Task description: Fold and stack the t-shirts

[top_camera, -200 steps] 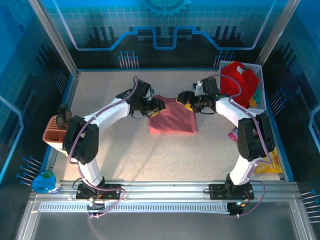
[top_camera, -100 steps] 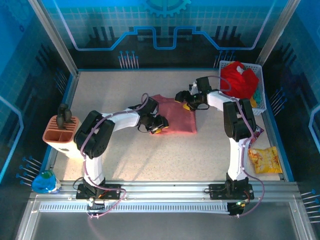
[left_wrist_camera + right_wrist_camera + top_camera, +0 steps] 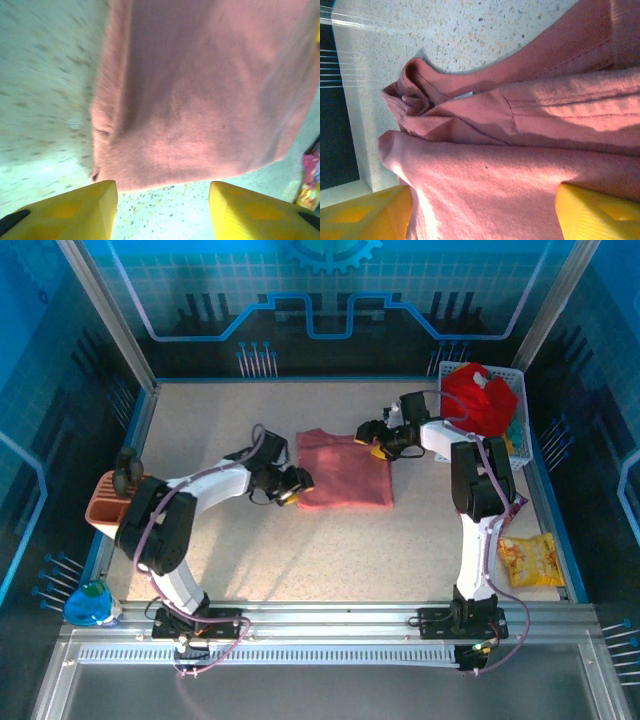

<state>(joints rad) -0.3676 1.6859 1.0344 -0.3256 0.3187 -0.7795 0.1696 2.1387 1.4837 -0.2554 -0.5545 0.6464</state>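
1. Two arms rise from the bottom edge of the top view. One yellow snack packet [image 3: 528, 560] lies at the lower right of the table [image 3: 330, 550], just right of the right arm's upright link.
2. One blue-green object [image 3: 90, 602] sits at the lower left, off the table. One orange-brown holder [image 3: 105, 505] stands above it at the left edge, and the left arm's elbow partly covers it.
3. The left gripper [image 3: 290, 490] lies low at the near left corner of the pink t-shirt [image 3: 345, 470]. In its wrist view the yellow fingers [image 3: 75, 210] stand spread with bare table between them, and the shirt's edge [image 3: 200, 100] is just beyond.
4. One pink t-shirt lies folded flat mid-table, in the centre of the frame.
5. The right gripper [image 3: 372, 440] sits over the shirt's far right corner. In its wrist view the fingers [image 3: 365, 215] are spread wide above rumpled cloth [image 3: 520, 130], pinching nothing.
6. One white basket [image 3: 518, 380] in the upper right holds one red t-shirt [image 3: 478, 400], heaped, with bits of yellow and green cloth [image 3: 510, 438] beside it. The right forearm crosses the basket's left side.
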